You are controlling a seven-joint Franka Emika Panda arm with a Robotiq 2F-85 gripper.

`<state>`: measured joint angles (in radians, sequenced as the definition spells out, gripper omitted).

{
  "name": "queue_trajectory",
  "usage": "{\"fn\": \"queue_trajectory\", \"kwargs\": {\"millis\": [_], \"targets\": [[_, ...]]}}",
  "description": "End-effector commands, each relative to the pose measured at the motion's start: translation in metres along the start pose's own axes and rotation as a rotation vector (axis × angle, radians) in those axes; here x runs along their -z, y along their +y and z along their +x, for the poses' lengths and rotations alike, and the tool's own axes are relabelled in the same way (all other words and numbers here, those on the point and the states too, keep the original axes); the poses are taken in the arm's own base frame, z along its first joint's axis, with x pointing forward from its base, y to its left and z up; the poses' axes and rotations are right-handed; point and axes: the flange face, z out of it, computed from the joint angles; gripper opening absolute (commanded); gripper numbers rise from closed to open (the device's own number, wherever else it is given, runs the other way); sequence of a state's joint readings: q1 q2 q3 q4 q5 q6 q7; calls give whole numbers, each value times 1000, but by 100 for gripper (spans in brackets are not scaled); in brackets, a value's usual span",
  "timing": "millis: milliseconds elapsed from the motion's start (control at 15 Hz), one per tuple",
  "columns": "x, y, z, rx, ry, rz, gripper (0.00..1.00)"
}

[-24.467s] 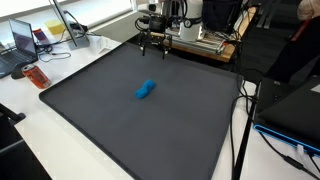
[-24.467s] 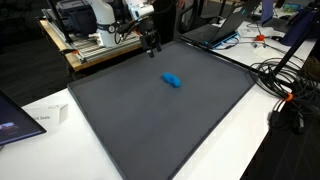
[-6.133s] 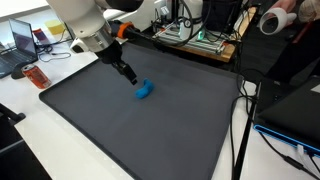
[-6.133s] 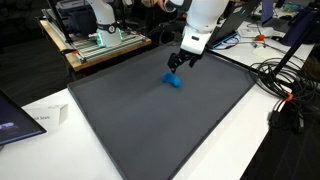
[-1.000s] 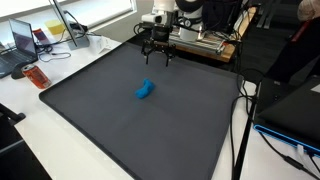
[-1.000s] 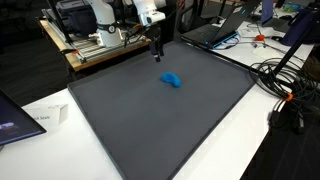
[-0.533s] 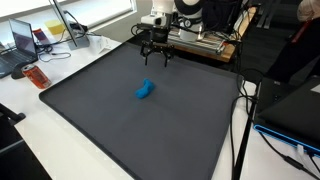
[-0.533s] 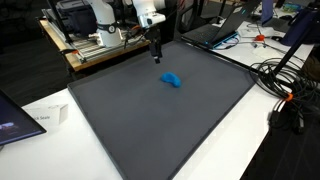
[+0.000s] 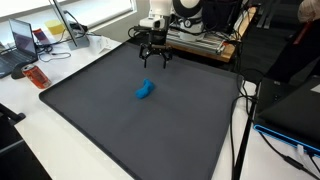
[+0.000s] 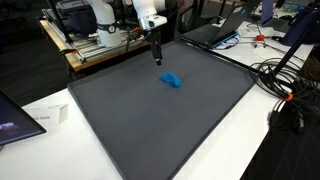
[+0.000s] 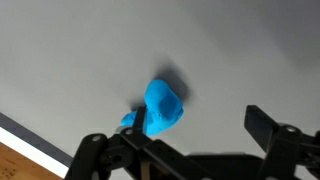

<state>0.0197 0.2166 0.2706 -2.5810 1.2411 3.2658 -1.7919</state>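
A small blue lump (image 9: 146, 91) lies on the dark grey mat (image 9: 130, 130), a little beyond its middle; it also shows as the blue lump (image 10: 172, 80) on the mat (image 10: 160, 120). My gripper (image 9: 152, 58) hangs open above the mat's far edge, short of the lump and apart from it, with nothing between its fingers; the gripper (image 10: 157, 55) points downward. In the wrist view the blue lump (image 11: 162, 108) lies on the grey surface just beyond the left finger, and the gripper (image 11: 203, 125) stands wide open.
Behind the mat stands a wooden bench with equipment (image 9: 200, 40). An orange object (image 9: 37, 77) and a laptop (image 9: 25, 40) sit on the white table. Cables (image 10: 285, 85) lie beside the mat, and a laptop (image 10: 12, 115) with papers is near the front.
The gripper has shifted a little down and toward the blue lump over the last second, staying open. The lump has not moved.
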Motion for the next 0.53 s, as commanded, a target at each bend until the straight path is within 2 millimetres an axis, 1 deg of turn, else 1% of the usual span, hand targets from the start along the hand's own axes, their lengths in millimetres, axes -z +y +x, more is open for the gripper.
{"fn": "queue_trajectory", "kwargs": {"millis": [0,67,267,467], "targets": [[-18,18,-3,94,-11,34,100],[-24,22,-6,116,-21,46,100],[-31,38,-2,185,-30,86,100],[-31,58,15,240,-38,114,100]]}}
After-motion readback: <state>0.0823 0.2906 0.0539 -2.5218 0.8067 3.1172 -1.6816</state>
